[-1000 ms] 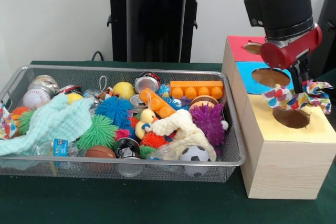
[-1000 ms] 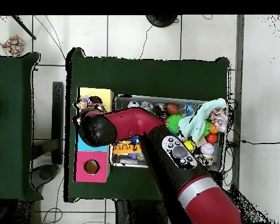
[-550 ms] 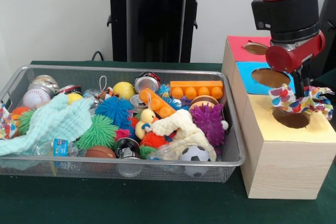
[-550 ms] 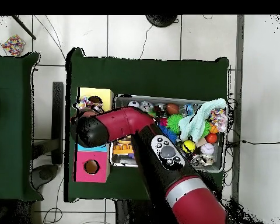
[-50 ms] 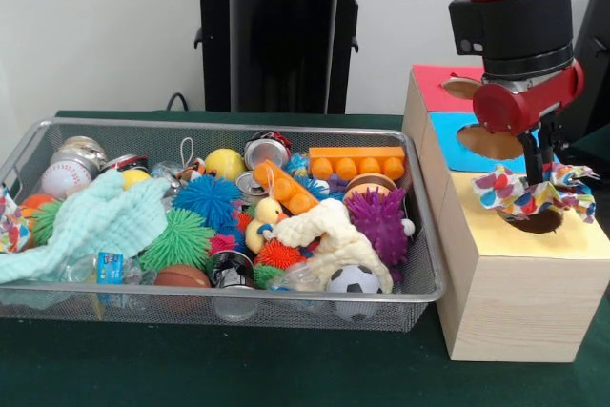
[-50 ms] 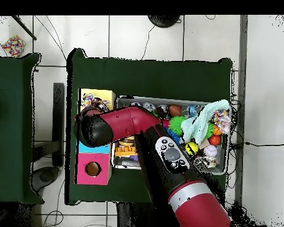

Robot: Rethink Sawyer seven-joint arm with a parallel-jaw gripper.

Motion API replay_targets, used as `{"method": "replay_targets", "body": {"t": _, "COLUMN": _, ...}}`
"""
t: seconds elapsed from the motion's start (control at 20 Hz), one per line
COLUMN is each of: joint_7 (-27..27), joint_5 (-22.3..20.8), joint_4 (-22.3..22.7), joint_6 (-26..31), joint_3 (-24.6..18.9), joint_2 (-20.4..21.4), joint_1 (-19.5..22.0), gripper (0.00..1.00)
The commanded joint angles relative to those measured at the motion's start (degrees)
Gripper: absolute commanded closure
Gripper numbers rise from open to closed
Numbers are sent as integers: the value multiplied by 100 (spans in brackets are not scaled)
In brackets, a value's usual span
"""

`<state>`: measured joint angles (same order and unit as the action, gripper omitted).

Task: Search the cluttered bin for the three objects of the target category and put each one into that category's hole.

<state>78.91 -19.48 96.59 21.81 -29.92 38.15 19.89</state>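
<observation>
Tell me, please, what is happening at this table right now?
The red Sawyer arm's claw holds a colourful patterned cloth over the hole in the yellow section of the wooden sorting box, with the cloth draped across the opening and not yet through it. Beside the box, the wire bin is crowded with toys, balls, cans and a mint-green cloth.
</observation>
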Motion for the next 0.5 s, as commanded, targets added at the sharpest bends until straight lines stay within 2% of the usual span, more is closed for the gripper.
{"method": "replay_targets", "body": {"t": 0.05, "joint_7": 37, "joint_5": -534, "joint_4": -398, "joint_6": 256, "joint_3": 365, "joint_2": 106, "joint_1": 29, "gripper": 100}}
{"method": "replay_targets", "body": {"t": 0.2, "joint_7": 45, "joint_5": -572, "joint_4": -472, "joint_6": 396, "joint_3": 436, "joint_2": 104, "joint_1": -34, "gripper": 100}}
{"method": "replay_targets", "body": {"t": 0.35, "joint_7": 205, "joint_5": -695, "joint_4": -624, "joint_6": 543, "joint_3": 689, "joint_2": 52, "joint_1": -215, "gripper": 100}}
{"method": "replay_targets", "body": {"t": 0.5, "joint_7": 244, "joint_5": -837, "joint_4": -732, "joint_6": 497, "joint_3": 861, "joint_2": -38, "joint_1": -328, "gripper": 100}}
